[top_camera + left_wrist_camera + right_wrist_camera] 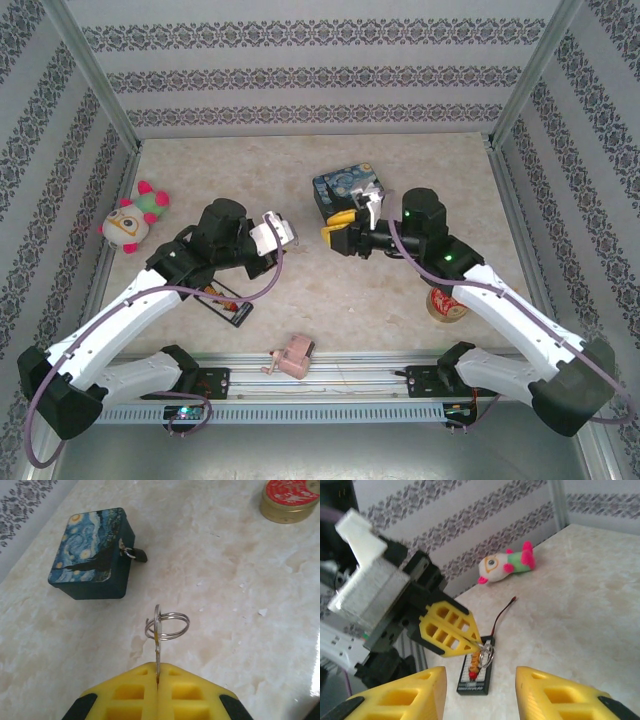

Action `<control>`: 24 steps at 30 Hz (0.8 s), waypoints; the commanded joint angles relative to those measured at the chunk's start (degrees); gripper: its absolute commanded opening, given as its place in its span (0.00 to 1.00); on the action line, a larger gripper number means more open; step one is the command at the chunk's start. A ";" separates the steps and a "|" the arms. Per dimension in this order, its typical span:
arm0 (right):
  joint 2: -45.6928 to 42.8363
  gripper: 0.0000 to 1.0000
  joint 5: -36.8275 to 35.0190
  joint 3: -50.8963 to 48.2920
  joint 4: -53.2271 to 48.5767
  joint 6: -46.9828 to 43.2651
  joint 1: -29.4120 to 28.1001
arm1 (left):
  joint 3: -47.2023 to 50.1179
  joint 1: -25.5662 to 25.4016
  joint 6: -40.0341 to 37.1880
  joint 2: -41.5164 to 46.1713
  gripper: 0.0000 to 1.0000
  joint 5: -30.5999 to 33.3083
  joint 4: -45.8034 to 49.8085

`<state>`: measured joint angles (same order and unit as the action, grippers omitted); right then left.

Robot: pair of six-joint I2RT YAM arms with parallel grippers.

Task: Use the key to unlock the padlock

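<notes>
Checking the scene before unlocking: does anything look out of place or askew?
Nothing looks spilled or damaged. The plush toy lies toppled by the side wall, and the pink gadget sits at the very near edge, beside the front rail.

Most of the key point(157, 652) sticks out of the pinched left gripper point(158, 674).

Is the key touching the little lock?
Apart. The left wrist view shows the key pinched in the left hand, with bare table between it and the padlock.
</notes>
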<state>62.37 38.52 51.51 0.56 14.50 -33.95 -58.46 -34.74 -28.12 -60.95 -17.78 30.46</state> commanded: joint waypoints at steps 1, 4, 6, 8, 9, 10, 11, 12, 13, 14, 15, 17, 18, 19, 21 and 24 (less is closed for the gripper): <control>1.95 0.40 4.99 1.56 -0.47 -6.17 -1.75 | -1.85 0.55 -1.19 -1.36 0.00 -2.76 6.93; 4.62 0.39 8.73 2.33 0.66 -6.93 -2.49 | -2.00 0.55 -0.88 -1.63 0.00 -4.58 7.29; 6.63 0.38 12.02 3.51 0.79 -7.33 -2.80 | -1.97 0.53 -0.88 -1.46 0.00 -6.02 7.53; 8.61 0.38 15.00 4.64 0.67 -7.64 -2.97 | -1.36 0.55 -0.72 -0.52 0.00 -6.88 6.65; 9.30 0.39 15.73 5.11 0.59 -7.73 -3.03 | -0.97 0.55 -0.54 -0.08 0.00 -6.88 6.18; 10.02 0.39 16.31 5.28 0.50 -7.90 -3.05 | -0.64 0.55 -0.45 0.54 0.00 -6.99 5.70; 10.75 0.39 16.58 5.56 0.50 -8.05 -3.21 | -0.33 0.55 -0.45 1.07 0.00 -7.17 5.21; 11.45 0.39 16.83 5.75 0.50 -8.15 -3.23 | -0.10 0.55 -0.45 1.54 0.00 -7.59 4.85; 12.07 0.38 17.19 6.00 0.48 -8.17 -3.37 | 0.15 0.55 -0.45 1.80 0.00 -7.99 4.67; 12.76 0.38 17.59 6.32 0.50 -8.17 -3.47 | 0.20 0.55 -0.45 2.13 0.00 -8.38 4.62; 13.48 0.38 18.35 6.81 0.50 -8.10 -3.57 | 0.31 0.55 -0.53 2.23 0.00 -8.60 4.70; 14.59 0.36 19.04 7.62 0.25 -8.19 -3.90 | 0.27 0.56 -0.45 2.25 0.00 -8.63 4.67; 14.92 0.35 19.17 7.80 0.10 -8.27 -3.97 | 0.27 0.55 -0.45 2.18 0.00 -8.72 4.70; 15.19 0.35 19.15 7.99 0.01 -8.33 -3.94 | 0.23 0.55 -0.45 2.16 0.00 -8.78 4.70; 15.38 0.33 19.31 8.00 -0.16 -8.46 -3.98 | 0.22 0.56 -0.45 2.06 0.00 -8.87 4.84; 15.26 0.33 19.40 7.60 -0.36 -8.52 -3.93 | 0.33 0.55 -0.28 2.15 0.00 -8.85 4.54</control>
<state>77.67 55.55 57.58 -0.14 7.44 -37.39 -58.74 -34.74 -28.27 -59.24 -25.30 35.18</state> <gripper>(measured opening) 0.330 0.052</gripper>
